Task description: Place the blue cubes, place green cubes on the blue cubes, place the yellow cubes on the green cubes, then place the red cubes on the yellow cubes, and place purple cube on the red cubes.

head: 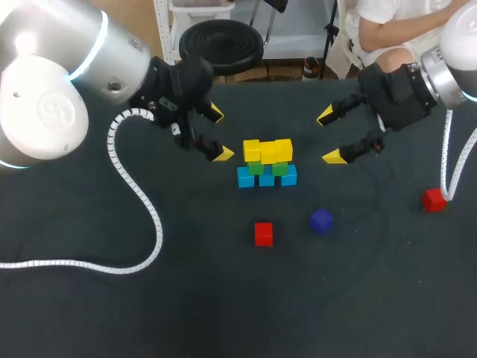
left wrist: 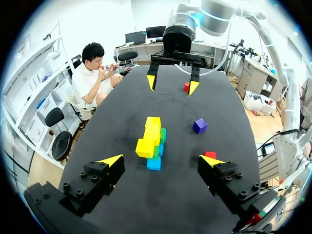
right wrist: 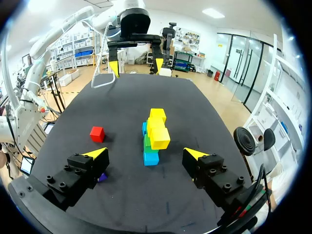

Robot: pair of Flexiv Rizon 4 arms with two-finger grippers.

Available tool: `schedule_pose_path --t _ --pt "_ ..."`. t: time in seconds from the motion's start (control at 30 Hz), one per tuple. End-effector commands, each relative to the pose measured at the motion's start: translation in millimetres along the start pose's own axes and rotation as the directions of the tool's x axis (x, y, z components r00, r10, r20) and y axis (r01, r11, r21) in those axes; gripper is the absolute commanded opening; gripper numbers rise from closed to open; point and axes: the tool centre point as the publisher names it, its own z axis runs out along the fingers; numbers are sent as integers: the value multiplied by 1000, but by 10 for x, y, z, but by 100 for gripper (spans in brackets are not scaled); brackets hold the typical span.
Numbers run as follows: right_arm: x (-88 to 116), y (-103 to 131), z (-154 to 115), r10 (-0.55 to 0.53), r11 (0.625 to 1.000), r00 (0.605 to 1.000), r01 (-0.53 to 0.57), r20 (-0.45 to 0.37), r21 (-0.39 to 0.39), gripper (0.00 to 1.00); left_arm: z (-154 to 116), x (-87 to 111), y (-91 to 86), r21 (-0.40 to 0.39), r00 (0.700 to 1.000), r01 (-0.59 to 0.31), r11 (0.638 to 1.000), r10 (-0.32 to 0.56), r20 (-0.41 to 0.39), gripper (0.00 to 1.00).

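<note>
Now, layers: blue cubes (head: 246, 177) on the bench (head: 223, 298), green cubes (head: 279, 168) on those, yellow cubes (head: 268, 151) topmost, wide base carrying the rest.
Loose: red cube (head: 263, 233) and purple cube (head: 321, 221) near the blue cubes; other red cube (head: 434, 200) off toward the right arm.
Left claw (head: 218, 134): wide, empty, beside the yellow cubes.
Right claw (head: 329, 136): wide, empty, opposite side; reds likely next.

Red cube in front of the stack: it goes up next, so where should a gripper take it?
Probably take the red cube by two opposite side faces, coming straight down: it sits flat, with bare table all round.
</note>
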Motion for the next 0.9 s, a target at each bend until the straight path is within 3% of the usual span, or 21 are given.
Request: schedule_pose_path --t 0.03,0.23,0.33,0.9 --pt "4 3 1 -1 1000 1000 1 2 1 100 -126 37 -85 19 999 -17 1000 17 31 100" --pt "4 3 1 -1 1000 1000 1 2 1 100 -145 132 15 117 993 -55 992 42 109 100" --pt "4 3 1 -1 1000 1000 1 2 1 100 -148 160 45 137 993 -73 988 59 101 100" --pt "4 3 1 -1 1000 1000 1 2 1 100 -184 216 125 139 993 -80 987 68 92 100"
